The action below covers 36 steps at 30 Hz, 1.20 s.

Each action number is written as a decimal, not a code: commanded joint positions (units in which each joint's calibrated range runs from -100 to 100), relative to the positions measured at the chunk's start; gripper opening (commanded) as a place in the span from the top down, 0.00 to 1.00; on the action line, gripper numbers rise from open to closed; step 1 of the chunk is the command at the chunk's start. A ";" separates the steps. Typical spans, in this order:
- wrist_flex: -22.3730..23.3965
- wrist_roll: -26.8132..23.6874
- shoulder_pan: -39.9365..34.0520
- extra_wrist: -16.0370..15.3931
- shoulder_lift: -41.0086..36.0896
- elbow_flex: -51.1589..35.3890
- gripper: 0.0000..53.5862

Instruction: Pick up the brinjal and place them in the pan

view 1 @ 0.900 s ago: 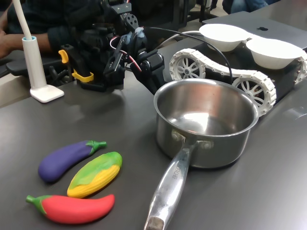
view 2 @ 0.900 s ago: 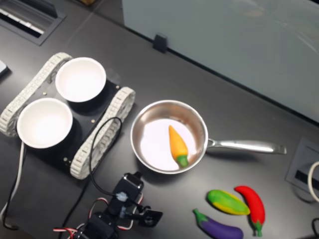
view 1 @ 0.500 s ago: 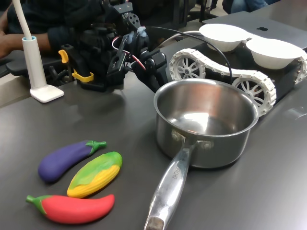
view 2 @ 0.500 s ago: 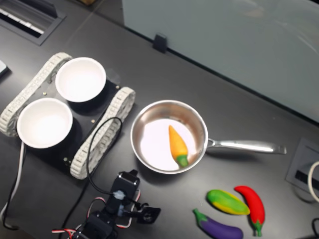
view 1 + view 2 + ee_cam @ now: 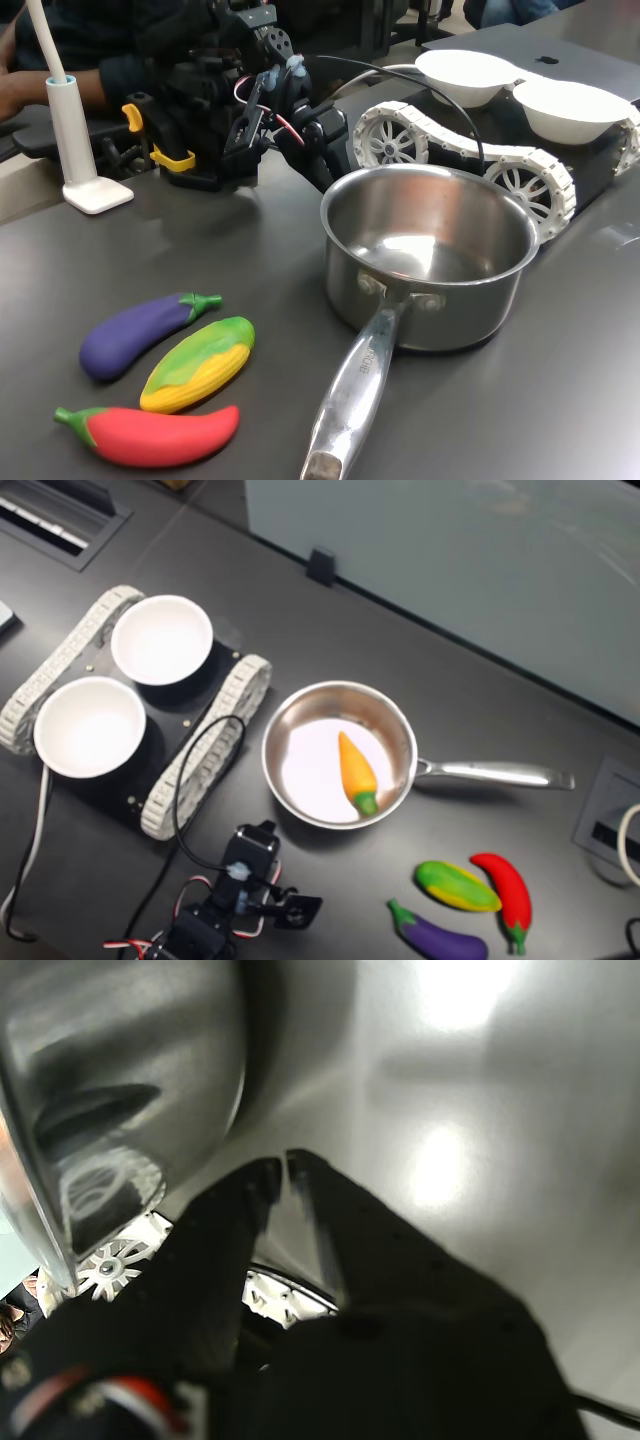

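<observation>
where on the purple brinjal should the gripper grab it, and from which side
Probably best from above, across the thick middle of the brinjal. It lies flat on the table, so its long sides are exposed. In the second exterior view the corn cob sits close on one side, so keep the gripper fingers narrow there.

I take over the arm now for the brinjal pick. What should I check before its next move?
1. Gripper empty: ok, the jaws stand nearly together with nothing between them.
2. Brinjal free to grasp: ok, on the table beside the corn cob; whether they touch, cannot tell.
3. Gripper at the brinjal: not ok, it is near the saucepan, apart from the toys.
4. Saucepan empty: not ok, an orange carrot lies in it.
5. Jaws wide enough for the brinjal: not ok.
</observation>
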 commanded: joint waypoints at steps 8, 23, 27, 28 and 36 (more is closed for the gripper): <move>-2.63 -0.59 0.78 -0.34 -0.83 -0.46 1.00; -0.41 0.49 1.24 -0.34 1.78 -3.64 1.00; -0.41 0.44 2.27 -0.34 3.39 -4.55 1.00; -0.41 0.39 2.62 -0.34 3.98 -5.00 1.00; 2.32 0.54 1.36 2.10 7.69 -10.82 1.00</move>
